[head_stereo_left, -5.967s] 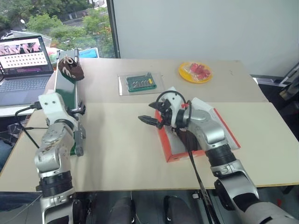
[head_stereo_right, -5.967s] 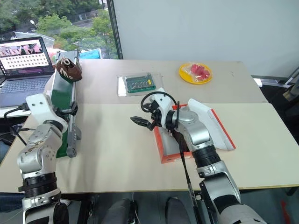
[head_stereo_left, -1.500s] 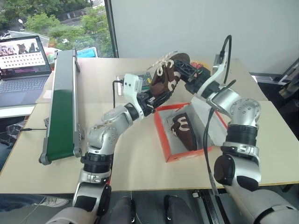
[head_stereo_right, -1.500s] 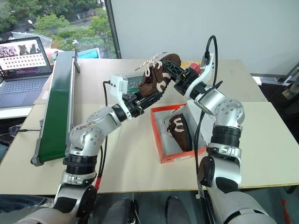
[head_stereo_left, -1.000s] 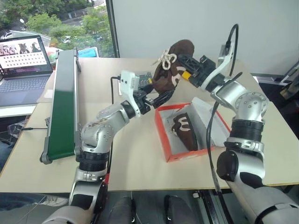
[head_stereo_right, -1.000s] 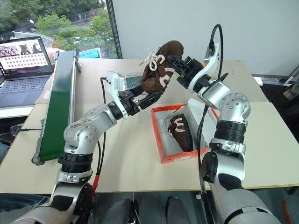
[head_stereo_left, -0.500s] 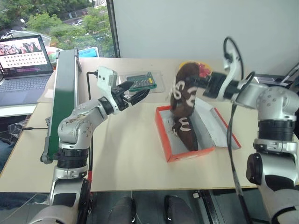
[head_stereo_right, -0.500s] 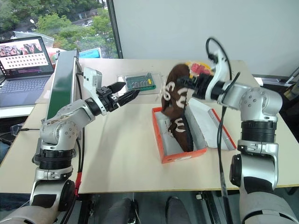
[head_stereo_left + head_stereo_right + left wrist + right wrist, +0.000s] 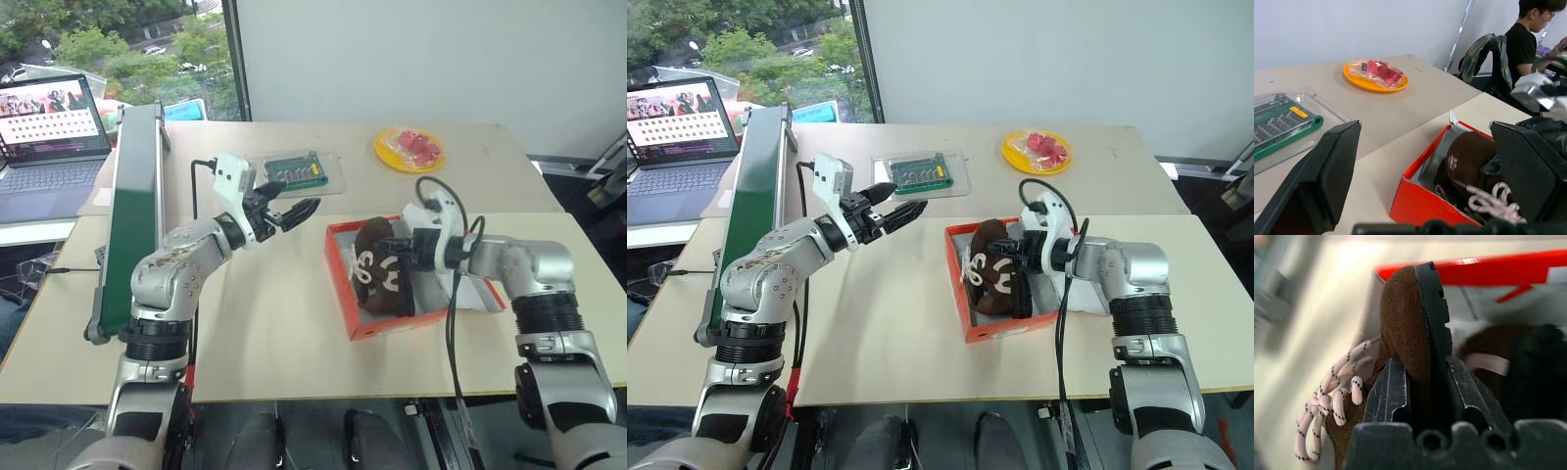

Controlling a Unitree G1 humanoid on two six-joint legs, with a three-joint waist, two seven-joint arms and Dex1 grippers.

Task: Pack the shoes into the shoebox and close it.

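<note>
Right wrist view shows the second shoe (image 9: 1415,347) clamped by its sole and suede side between the right gripper (image 9: 409,251)'s fingers, now lowered into the shoebox (image 9: 343,294). A second ago it hung high above the worktop (image 9: 265,323); it has come down beside the first shoe (image 9: 400,294), so both shoes are now inside the box, and I judge only the release and lid-closing remain. The left gripper (image 9: 286,211), fingers spread wide and empty, has drawn back to the left, well apart from the box.

The shoes are soft brown suede with ropy white laces and a ridged black sole. The box is stiff red-orange card, grey inside, its lid (image 9: 480,294) lying open on the right side.
</note>
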